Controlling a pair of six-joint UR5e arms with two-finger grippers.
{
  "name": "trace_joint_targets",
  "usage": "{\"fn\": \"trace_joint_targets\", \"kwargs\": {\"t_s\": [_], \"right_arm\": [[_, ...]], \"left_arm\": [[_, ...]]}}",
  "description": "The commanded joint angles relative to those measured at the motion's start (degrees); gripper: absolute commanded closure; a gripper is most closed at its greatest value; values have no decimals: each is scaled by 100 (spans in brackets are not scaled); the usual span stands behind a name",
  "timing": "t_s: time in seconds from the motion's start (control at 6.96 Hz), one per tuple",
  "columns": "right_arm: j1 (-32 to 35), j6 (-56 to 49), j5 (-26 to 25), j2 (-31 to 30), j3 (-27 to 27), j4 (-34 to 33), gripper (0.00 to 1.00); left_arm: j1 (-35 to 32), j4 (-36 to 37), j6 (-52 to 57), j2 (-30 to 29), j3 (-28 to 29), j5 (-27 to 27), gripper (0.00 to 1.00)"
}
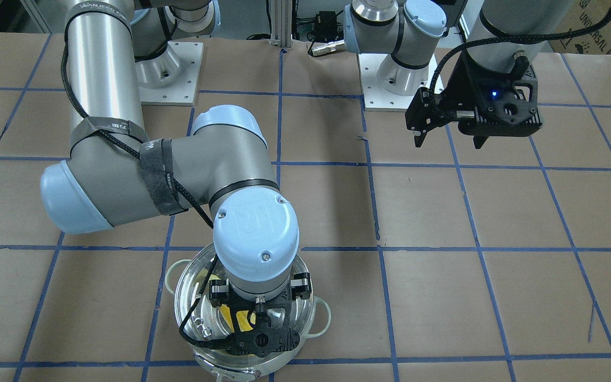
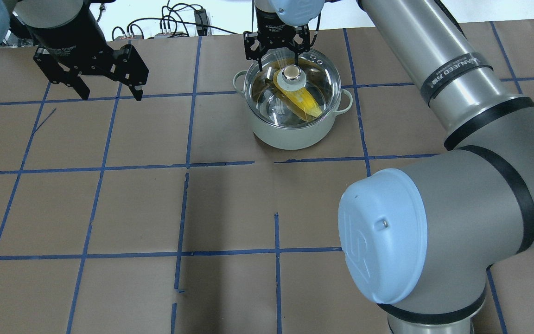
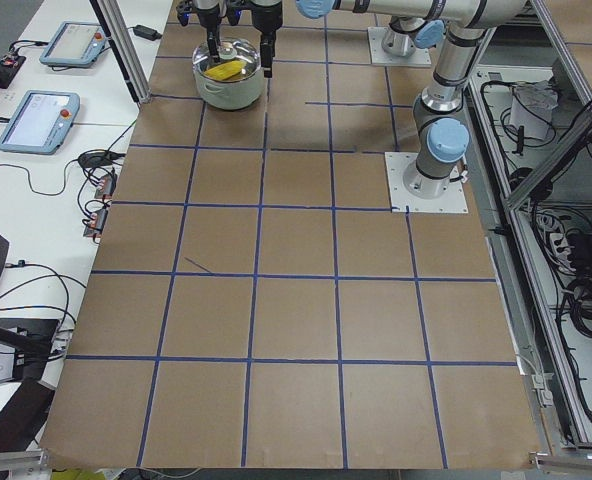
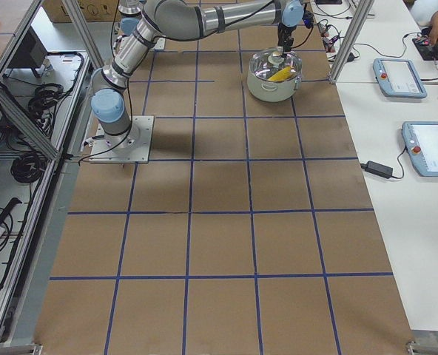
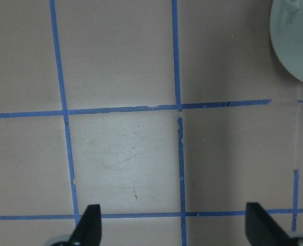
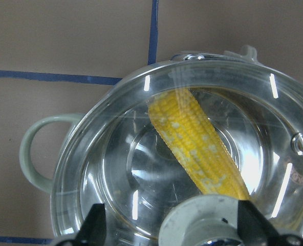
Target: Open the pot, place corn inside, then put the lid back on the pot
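Observation:
The mint-white pot (image 2: 295,134) stands at the far middle of the table. The clear glass lid (image 2: 323,79) sits on it, and its beige knob (image 2: 290,74) shows on top. The yellow corn (image 2: 305,103) lies inside, seen through the glass. My right gripper (image 2: 278,65) is open just above the lid. In the right wrist view its fingers stand either side of the knob (image 6: 202,225), over the corn (image 6: 192,138). My left gripper (image 2: 104,88) is open and empty, above bare table to the pot's left.
The table is brown paper with a blue tape grid. The left wrist view shows the pot's wall (image 5: 295,46) at its top right corner. Cables lie past the table's far edge (image 2: 179,28). The right arm's elbow (image 2: 434,232) hangs over the near right.

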Motion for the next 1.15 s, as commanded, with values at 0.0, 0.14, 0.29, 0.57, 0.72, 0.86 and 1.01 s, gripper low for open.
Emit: {"fn": "trace_joint_targets", "kwargs": {"t_s": [0.0, 0.14, 0.29, 0.57, 0.72, 0.86, 1.01], "right_arm": [[-15, -56, 17, 6, -18, -56, 9], [-41, -100, -9, -2, -70, -82, 9], [-172, -170, 8, -46, -210, -109, 6], [-620, -468, 17, -134, -422, 66, 1], [-804, -496, 17, -369, -361, 450, 0], [-1058, -488, -78, -676, -134, 1124, 0], [-1209, -505, -375, -1001, 312, 1130, 0]], "left_arm": [[0, 0, 2, 9, -9, 0, 0], [0, 0, -7, 18, -35, -9, 0], [0, 0, 2, 26, -44, 0, 0], [0, 9, 2, 26, -44, -9, 0], [0, 0, 2, 26, -44, 0, 0], [9, 9, 2, 26, -44, -9, 0], [9, 9, 2, 26, -44, 0, 0]]}}
